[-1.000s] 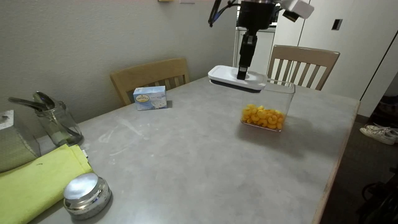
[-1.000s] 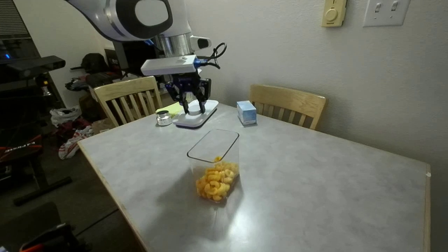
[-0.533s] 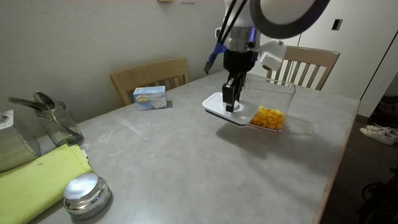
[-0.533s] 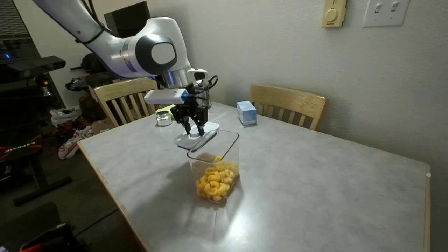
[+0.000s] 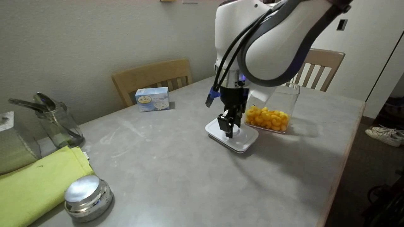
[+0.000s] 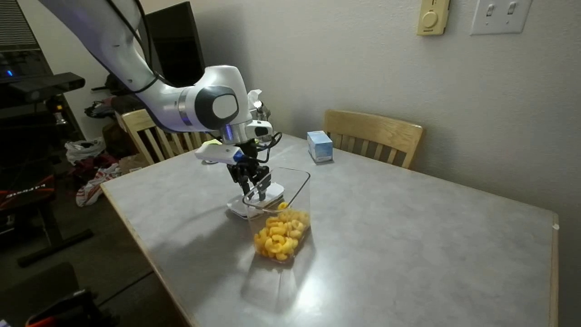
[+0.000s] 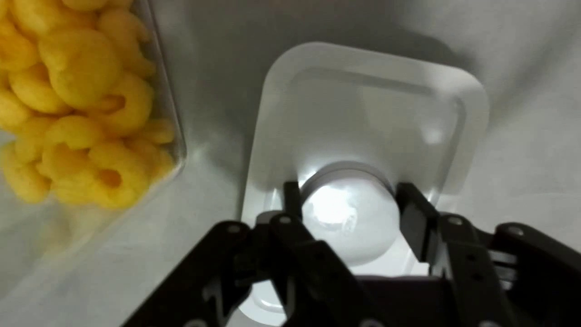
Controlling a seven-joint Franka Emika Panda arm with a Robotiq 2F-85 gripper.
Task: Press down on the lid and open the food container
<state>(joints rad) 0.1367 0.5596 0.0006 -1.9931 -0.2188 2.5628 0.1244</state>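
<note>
I hold the lid [image 7: 363, 118] by its knob [image 7: 352, 218], jaws clamped on it, just beside the open tub [image 5: 282, 99] of snacks [image 6: 279, 234]; whether the lid touches the counter [image 6: 408, 236] I can't tell from here

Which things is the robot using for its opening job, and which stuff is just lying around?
For the job:
clear tub, open, with yellow snacks inside
white lid, off the tub, its round knob between the robot's jaws

Just lying about:
blue box
shiny tin
yellow cloth
glass jar with cutlery
shoes on the floor
</note>
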